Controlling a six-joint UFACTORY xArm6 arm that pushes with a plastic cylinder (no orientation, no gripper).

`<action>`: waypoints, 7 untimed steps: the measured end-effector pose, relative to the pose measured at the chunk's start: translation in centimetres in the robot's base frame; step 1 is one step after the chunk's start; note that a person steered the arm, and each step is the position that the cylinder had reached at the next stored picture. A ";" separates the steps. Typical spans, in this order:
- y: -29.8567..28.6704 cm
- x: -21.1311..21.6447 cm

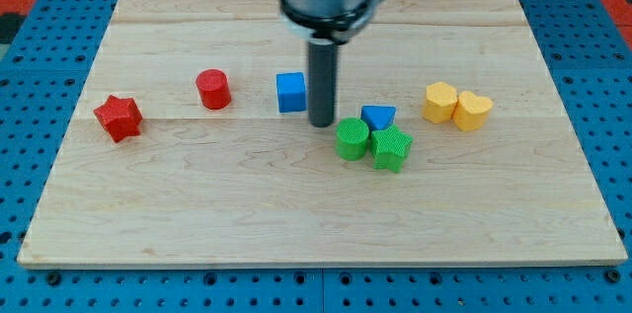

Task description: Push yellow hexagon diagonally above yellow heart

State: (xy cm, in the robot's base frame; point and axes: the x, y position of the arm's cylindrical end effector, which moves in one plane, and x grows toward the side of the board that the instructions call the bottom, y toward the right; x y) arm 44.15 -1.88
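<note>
My tip (321,123) (plain rod, no jaws, holding nothing) sits centre-frame beside blue plastic cube (290,92), w/ yellow plastic hexagon (440,102) touching yellow plastic heart (473,111) at right, unpushed.

On the board (148,204), the star block (118,117) lies at the view's left, with the cylinder (212,89) to its right and slightly higher. The cube (290,92) sits near centre, my tip (321,123) just beside it on the right. Right of my tip, a round block (353,139) touches another star (391,147), with a triangle block (378,116) just behind them. Farther right, the hexagon (440,102) touches the heart (473,111) on the heart's left.
</note>
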 end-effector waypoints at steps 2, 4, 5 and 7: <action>-1.9 -6.1; 9.6 -5.7; 12.1 -7.1; 21.4 -3.0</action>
State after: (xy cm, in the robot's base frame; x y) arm 41.12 19.52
